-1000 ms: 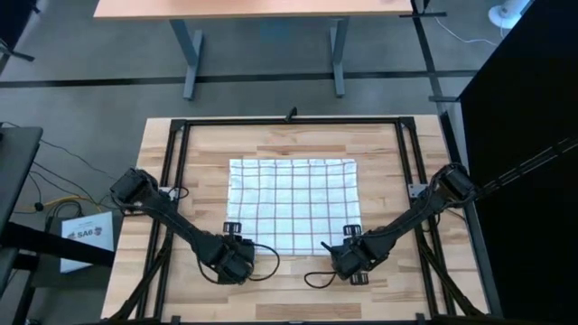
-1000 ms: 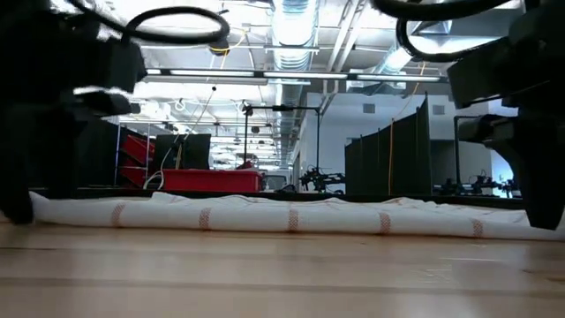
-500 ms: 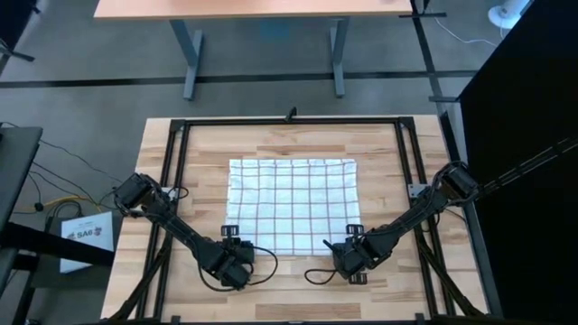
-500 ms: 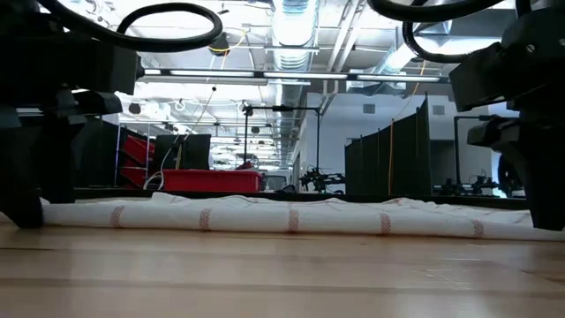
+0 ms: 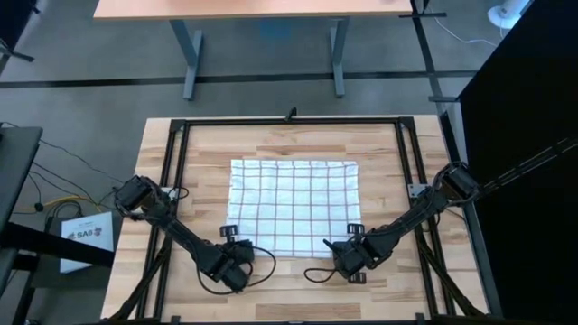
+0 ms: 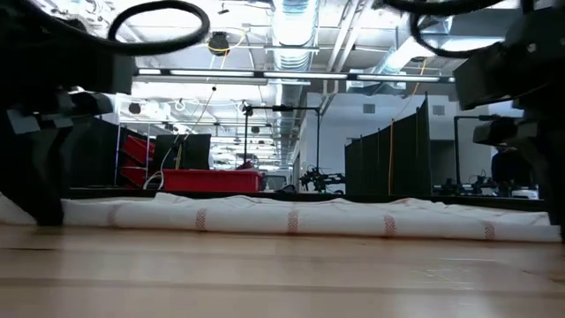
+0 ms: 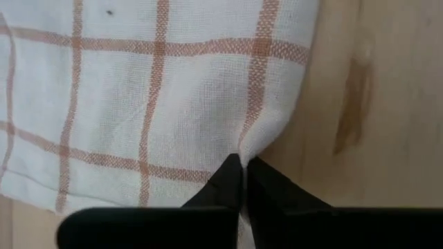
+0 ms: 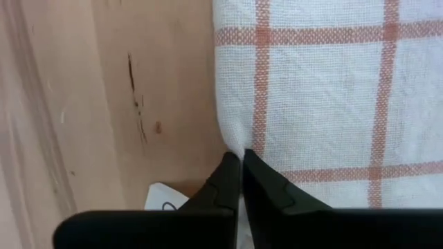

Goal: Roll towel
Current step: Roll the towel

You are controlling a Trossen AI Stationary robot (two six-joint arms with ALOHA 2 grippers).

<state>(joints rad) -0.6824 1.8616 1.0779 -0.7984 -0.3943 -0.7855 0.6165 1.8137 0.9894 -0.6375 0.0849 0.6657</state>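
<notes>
Towel (image 5: 293,206) flat; both grippers apparently pinching near corners

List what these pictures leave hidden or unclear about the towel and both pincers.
- Towel: in the high view, its two near corners lie under the arms.
- Left pincer: shut on the towel's edge in the left wrist view; how much cloth is caught is hidden between the fingers.
- Right pincer: shut at the towel's edge in the right wrist view; the small white tag beside it is half hidden by a finger, its print unreadable.
</notes>
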